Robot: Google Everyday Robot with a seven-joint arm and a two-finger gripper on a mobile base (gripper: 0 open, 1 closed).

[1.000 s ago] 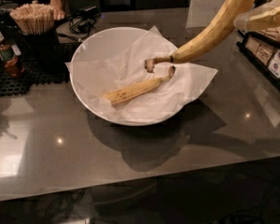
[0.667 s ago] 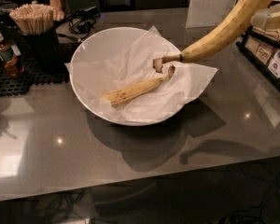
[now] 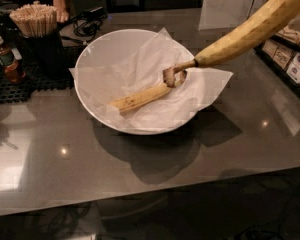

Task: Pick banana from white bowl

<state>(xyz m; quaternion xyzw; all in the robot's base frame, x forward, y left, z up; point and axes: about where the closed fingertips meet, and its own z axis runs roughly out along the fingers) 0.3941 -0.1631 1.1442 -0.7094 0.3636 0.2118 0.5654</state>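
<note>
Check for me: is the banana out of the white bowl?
No: the banana lies flat on the paper liner inside the white bowl, and the gripper is not in view.

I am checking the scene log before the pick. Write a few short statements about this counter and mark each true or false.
1. The banana lies inside the white bowl on the paper liner. True.
2. The white bowl stands on the black mat. False: it stands on the grey counter, and the mat lies to its left.
3. The tool is clamped on the banana. False: the tool is not in view, and nothing holds the banana.
4. A speckled banana with a curled brown stem reaches in from the upper right. True.
5. The wooden sticks stand to the right of the bowl. False: they stand to its left, further back.
</note>
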